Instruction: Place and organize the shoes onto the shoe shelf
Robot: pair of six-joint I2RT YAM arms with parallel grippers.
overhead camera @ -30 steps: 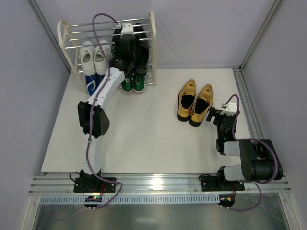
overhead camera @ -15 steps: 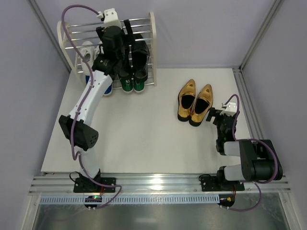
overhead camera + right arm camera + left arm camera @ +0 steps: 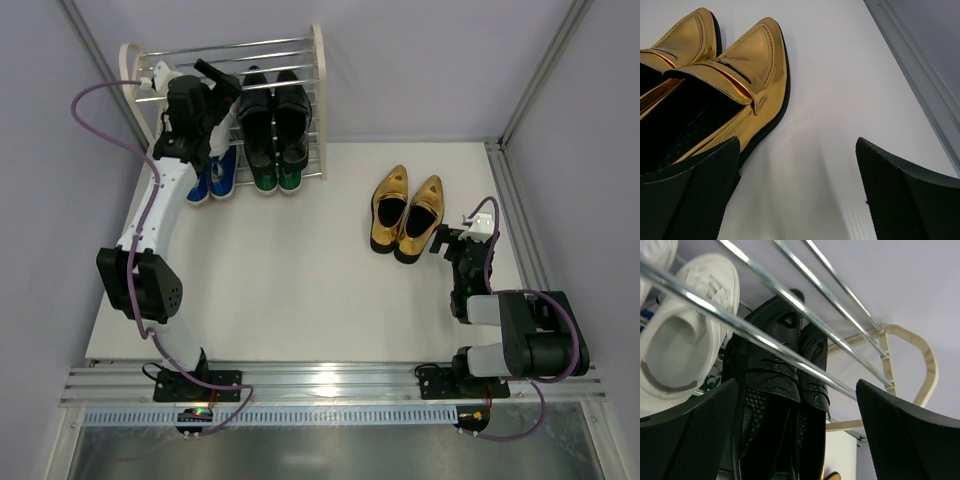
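The shoe shelf [image 3: 318, 62] stands at the far left, with cream end frames and chrome rods [image 3: 790, 299]. Black loafers [image 3: 268, 105] lie on an upper tier, green sneakers [image 3: 272, 178] below them, and blue sneakers [image 3: 212, 178] to their left. In the left wrist view a white sneaker [image 3: 685, 342] sits beside the black loafers [image 3: 782, 390]. My left gripper [image 3: 222, 88] is open and empty, raised by the shelf's left half, just left of the loafers. The gold shoes [image 3: 408, 212] stand on the table. My right gripper [image 3: 444, 243] is open and empty, beside the right gold shoe [image 3: 740, 75].
Grey walls close in the table behind the shelf and on both sides. A metal rail [image 3: 515, 230] runs along the table's right edge, also in the right wrist view [image 3: 920, 75]. The shelf's cream end frame [image 3: 920, 357] lies beyond the loafers.
My left arm has swung left, off the black loafers and over to the shelf's left half. The loafers now show uncovered on the shelf. The right arm has not moved.
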